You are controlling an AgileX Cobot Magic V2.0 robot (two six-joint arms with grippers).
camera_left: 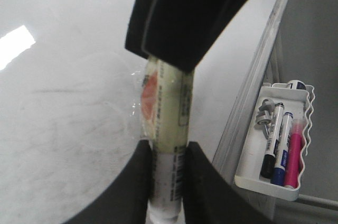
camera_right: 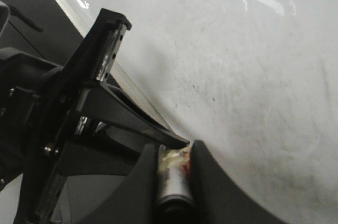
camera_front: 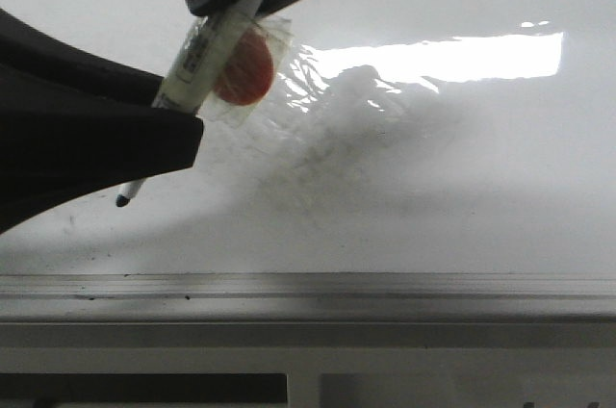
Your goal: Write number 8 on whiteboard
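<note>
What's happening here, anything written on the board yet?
Both arms hold one white marker with an orange taped-on sticker. The left tool and the right tool are each shut on its barrel. Its black tip points down at the glossy white whiteboard and is close to the surface, but contact can't be judged. The board shows only faint grey smudges, and no number 8 is drawn yet.

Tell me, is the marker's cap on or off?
Off. The marker narrows to a thin, bare dark tip pointing at the whiteboard; no cap covers it.
</note>
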